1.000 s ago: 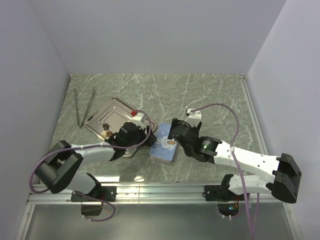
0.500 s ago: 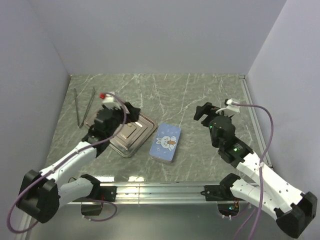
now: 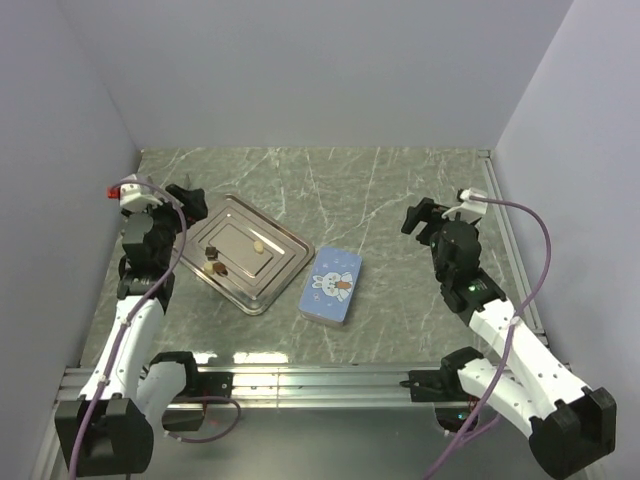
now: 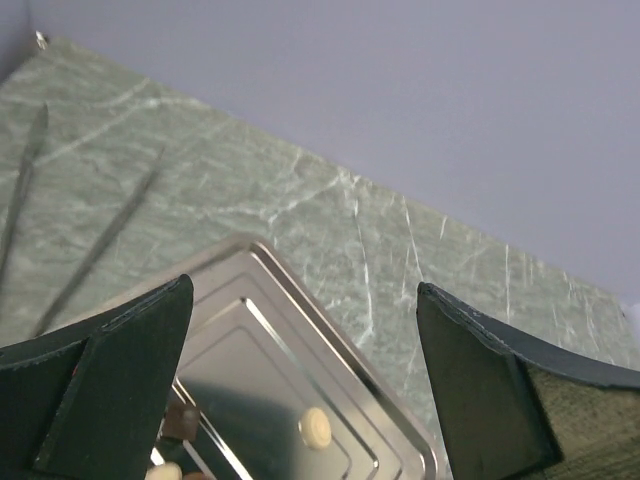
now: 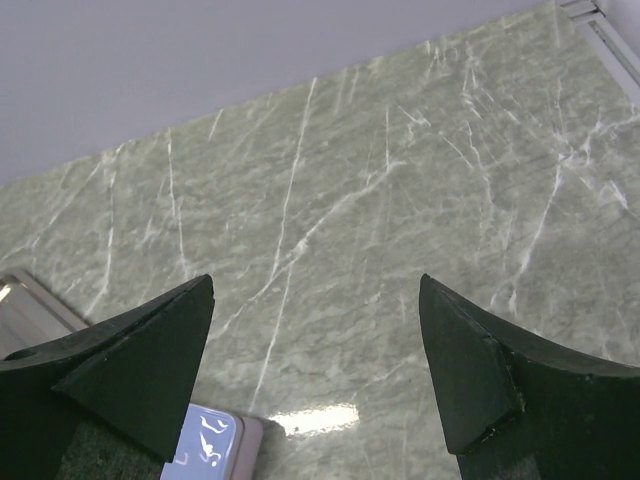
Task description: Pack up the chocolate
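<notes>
Both grippers stand spread, clamping nothing: left gripper (image 4: 300,330) hangs above the shiny steel tray (image 3: 285,245), right gripper (image 5: 315,340) over bare marble table (image 3: 400,190), both pulled back toward their sides. Small dark chocolate pieces (image 3: 212,259) and a pale round piece (image 3: 259,245) lie on the tray. Closed blue rabbit-print tin (image 3: 331,285) sits just beside the tray. Thin metal tongs (image 3: 170,205) lie behind. Scene fits pieces awaiting packing or a lid shut with leftovers; can't tell which.

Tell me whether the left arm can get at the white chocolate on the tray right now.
Probably yes. The left gripper hangs open beside the tray, and the white chocolate lies uncovered on it, with nothing between them.
</notes>
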`<action>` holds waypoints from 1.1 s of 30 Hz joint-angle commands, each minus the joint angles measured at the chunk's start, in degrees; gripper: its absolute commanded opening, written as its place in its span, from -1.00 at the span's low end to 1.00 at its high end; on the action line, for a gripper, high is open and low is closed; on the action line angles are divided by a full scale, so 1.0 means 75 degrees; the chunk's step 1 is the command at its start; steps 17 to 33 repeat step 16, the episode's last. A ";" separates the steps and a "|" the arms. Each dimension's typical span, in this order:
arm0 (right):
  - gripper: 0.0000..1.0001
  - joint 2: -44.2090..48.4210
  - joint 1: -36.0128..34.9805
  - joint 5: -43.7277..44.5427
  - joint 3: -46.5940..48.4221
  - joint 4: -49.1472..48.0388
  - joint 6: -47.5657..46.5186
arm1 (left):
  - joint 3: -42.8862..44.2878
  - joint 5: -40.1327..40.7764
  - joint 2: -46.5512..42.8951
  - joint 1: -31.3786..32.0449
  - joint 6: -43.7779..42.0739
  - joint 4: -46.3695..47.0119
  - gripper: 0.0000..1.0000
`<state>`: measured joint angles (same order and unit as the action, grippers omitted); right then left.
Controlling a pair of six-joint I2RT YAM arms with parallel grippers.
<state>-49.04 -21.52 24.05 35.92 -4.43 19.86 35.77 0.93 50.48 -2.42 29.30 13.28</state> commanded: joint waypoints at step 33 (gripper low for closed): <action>0.79 0.1089 0.0092 -0.0113 -0.0231 -0.0300 -0.0175 | -0.0386 -0.0217 -0.1585 -0.0041 -0.0156 0.0140 0.99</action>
